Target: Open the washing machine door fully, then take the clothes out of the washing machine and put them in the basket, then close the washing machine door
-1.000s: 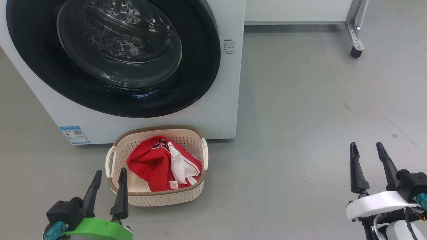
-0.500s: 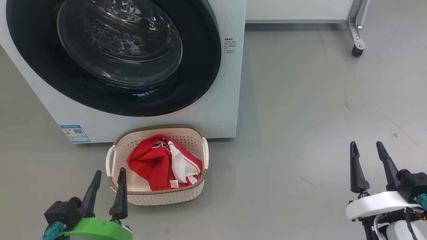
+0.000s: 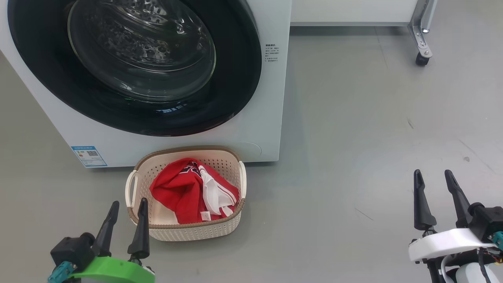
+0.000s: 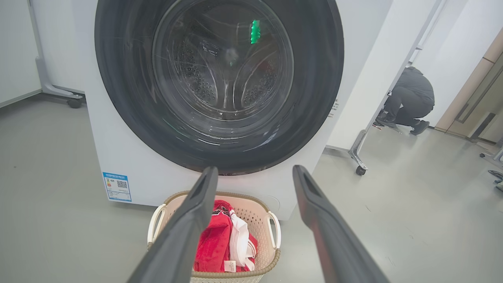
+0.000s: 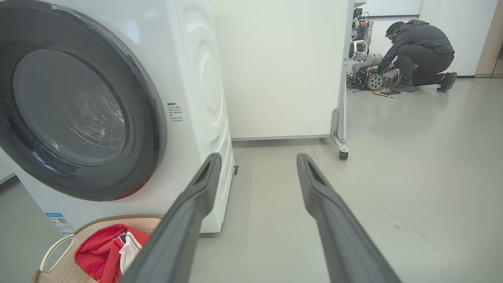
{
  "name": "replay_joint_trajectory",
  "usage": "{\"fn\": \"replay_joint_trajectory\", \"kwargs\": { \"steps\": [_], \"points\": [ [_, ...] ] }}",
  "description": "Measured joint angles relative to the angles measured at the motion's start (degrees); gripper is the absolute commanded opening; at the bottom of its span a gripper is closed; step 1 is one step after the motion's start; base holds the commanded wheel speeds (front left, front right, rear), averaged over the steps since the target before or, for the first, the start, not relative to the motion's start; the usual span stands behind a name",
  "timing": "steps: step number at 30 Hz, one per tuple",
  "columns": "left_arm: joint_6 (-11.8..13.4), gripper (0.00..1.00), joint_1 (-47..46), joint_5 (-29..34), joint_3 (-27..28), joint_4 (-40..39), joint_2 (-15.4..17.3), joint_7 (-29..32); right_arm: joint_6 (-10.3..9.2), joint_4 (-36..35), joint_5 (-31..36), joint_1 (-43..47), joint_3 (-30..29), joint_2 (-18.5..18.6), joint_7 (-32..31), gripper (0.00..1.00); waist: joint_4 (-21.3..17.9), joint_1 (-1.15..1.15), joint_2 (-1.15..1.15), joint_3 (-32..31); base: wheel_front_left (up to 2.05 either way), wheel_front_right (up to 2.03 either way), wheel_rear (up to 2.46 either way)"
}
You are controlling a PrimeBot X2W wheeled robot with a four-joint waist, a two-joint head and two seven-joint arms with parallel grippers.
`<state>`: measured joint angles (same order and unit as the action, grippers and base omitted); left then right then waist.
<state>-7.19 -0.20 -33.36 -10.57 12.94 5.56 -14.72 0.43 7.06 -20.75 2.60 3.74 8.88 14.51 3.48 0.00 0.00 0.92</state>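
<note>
The washing machine door (image 3: 141, 51) sits shut, flush against the white front of the washing machine (image 3: 271, 118). Through the glass the drum looks like bare perforated steel, with no red in there as far as the left wrist view lets anyone tell. The clothes (image 3: 184, 196) are bunched up in the basket (image 3: 188, 232), a red heap with white striped bits toward its right side. The basket is on the floor (image 3: 353, 137), tucked right up against the foot of the machine under the door, which makes sense: shortest possible drop from drum to basket. The left claw (image 3: 129, 202) hangs just beside the basket's near left corner, fingers spread wide and holding nothing. The right claw (image 3: 432, 173) is well off to the other side over bare floor, also wide and empty. Both point forward in what looks like the resting pose, so honestly this reads as job done, with nothing left to grab.
</note>
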Motion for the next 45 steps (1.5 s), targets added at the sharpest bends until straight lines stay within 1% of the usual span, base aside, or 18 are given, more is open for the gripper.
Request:
{"fn": "replay_joint_trajectory", "kwargs": {
  "steps": [6,7,11,17,23,27,45],
  "points": [
    [0.00,1.00,0.00,-0.52,0.01,-0.02,0.31,0.00,0.10,-0.03,0.25,0.00,-0.08,-0.36,0.00,1.00,0.06,0.00,0.00,0.06,0.00,0.00,0.00],
    [0.00,0.00,0.02,-0.49,-0.04,0.29,0.24,0.01,0.01,0.33,0.22,0.03,-0.01,-0.45,-0.01,0.00,0.07,0.00,0.00,0.07,0.00,0.00,0.00],
    [0.00,0.00,1.13,-0.52,-0.63,2.25,-0.71,0.03,0.00,2.49,0.11,1.42,0.34,-1.76,-0.08,0.00,0.07,0.00,0.00,0.08,0.00,0.00,0.00],
    [0.00,0.00,1.40,-3.08,-0.36,2.29,-0.79,0.58,0.08,2.94,-2.27,1.48,-0.04,-1.87,-0.75,0.00,-0.15,0.00,0.00,0.03,0.00,0.00,0.00],
    [0.00,0.00,1.40,-7.65,0.45,2.25,-0.89,1.71,0.53,3.56,-7.25,1.30,-1.14,-2.14,-2.41,0.00,-0.37,0.00,0.00,-0.03,0.00,0.00,0.00],
    [0.00,0.00,1.40,-9.38,1.13,2.23,-0.94,2.63,0.68,3.85,-11.15,1.27,-1.43,-2.40,-3.20,0.00,-0.51,0.00,0.00,-0.06,0.00,0.00,0.00],
    [0.00,0.00,1.30,-19.37,3.41,2.18,-1.18,6.14,1.96,4.87,-22.58,-0.05,-3.54,-3.38,-6.93,0.00,-1.13,0.00,0.00,-0.20,0.00,0.00,0.00]
  ]
}}
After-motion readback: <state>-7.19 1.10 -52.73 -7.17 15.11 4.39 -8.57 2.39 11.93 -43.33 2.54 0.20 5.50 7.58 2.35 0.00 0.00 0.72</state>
